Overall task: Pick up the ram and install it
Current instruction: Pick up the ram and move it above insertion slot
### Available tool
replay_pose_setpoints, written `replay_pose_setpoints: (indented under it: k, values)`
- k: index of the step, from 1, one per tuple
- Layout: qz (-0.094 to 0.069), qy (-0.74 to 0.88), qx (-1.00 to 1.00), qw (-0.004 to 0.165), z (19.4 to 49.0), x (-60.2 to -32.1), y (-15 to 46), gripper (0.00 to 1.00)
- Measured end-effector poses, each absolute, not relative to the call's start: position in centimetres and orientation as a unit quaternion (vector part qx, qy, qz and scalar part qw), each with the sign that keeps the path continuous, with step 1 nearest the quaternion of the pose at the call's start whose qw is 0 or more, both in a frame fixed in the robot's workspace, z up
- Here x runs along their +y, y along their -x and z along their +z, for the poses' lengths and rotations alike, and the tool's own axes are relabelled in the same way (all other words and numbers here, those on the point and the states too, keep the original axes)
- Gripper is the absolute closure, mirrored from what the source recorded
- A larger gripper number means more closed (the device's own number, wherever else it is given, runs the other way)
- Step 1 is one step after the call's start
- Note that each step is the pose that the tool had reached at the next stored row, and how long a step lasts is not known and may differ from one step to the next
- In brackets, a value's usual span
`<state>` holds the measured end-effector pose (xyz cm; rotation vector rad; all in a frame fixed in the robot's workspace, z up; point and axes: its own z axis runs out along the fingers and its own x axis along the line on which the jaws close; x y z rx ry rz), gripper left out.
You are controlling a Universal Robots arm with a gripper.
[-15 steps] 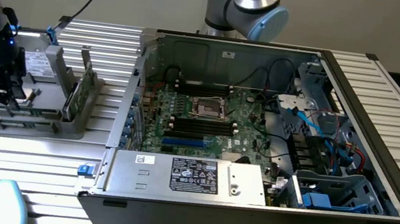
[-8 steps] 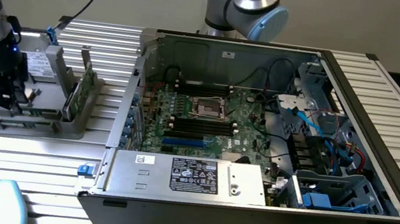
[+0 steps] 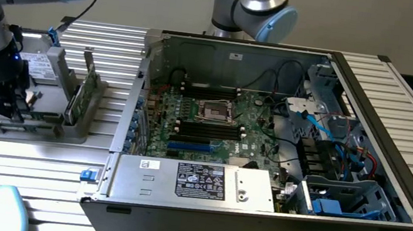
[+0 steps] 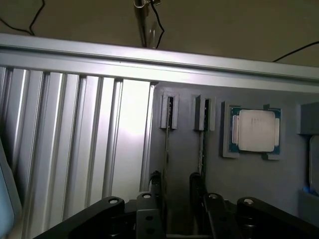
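Observation:
Two ram sticks [image 4: 166,149] stand on edge, side by side, in slots of a grey holder; I see them edge-on as thin green strips. In the exterior view a ram stick [image 3: 82,91] stands upright in the grey holder [image 3: 48,122] at the exterior view's left, beside the computer case. My gripper [image 4: 175,188] hovers open over the holder's near end, its dark fingers [image 4: 155,183] apart with nothing between the pads. One stick's line runs into the gap between them, the other [image 4: 201,149] passes just outside. In the exterior view the gripper [image 3: 4,104] is low over the holder.
An open computer case [image 3: 368,82] fills the middle, with the motherboard [image 3: 251,133], black memory slots [image 3: 206,130] and processor socket [image 3: 215,111] inside. A square silvery processor [image 4: 254,130] lies in the holder. Ribbed aluminium table [image 4: 75,139] surrounds everything. A second arm [image 3: 255,6] stands behind the case.

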<state>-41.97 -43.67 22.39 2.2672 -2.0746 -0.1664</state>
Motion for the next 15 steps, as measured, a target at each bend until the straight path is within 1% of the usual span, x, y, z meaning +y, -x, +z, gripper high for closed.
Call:
replay_pose_setpoints:
  k: [15]
  values:
    - [-0.050, -0.740, -0.670, 0.036, 20.4, -43.9, 42.1, 0.63]
